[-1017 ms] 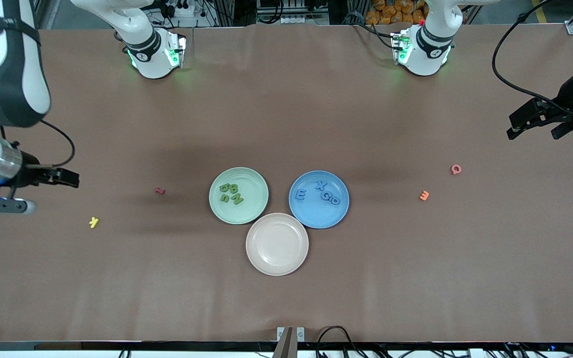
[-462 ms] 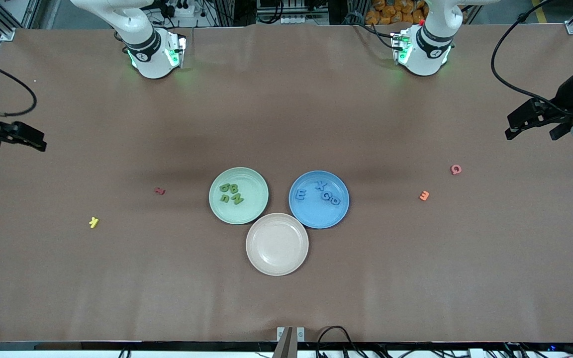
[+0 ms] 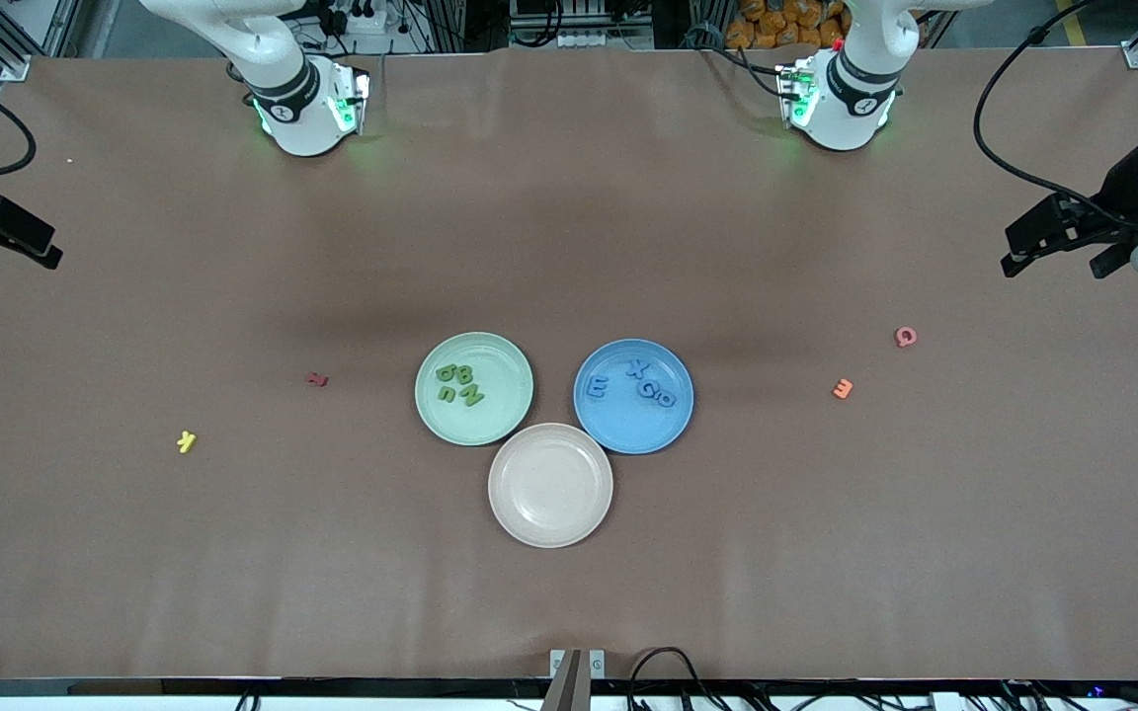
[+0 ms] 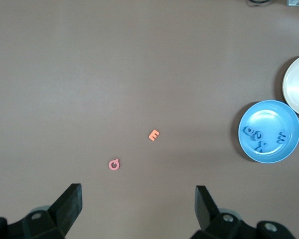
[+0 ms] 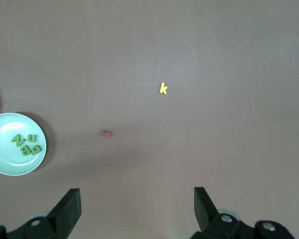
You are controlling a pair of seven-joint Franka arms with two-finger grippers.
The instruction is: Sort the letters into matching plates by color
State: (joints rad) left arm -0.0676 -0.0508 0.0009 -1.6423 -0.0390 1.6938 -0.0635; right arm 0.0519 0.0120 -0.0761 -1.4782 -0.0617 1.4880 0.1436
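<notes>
The right gripper (image 3: 21, 240) hangs released over its end of the counter (image 3: 569, 592), well apart from the green plate (image 3: 505, 415) holding the green letters (image 3: 459, 384). The blue letters (image 3: 636, 384) lie in the blue plate (image 3: 628, 430). The left gripper (image 3: 1053, 242), also spread, waits over its own end. No green or blue letter lies loose; sorting looks complete.

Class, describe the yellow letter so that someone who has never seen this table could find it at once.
Start at the pale green plate and move toward the right arm's end of the table, past the small dark red letter. The yellow letter lies alone on the bare brown table, nearer the front camera than the red one. It is the only yellow piece.
</notes>
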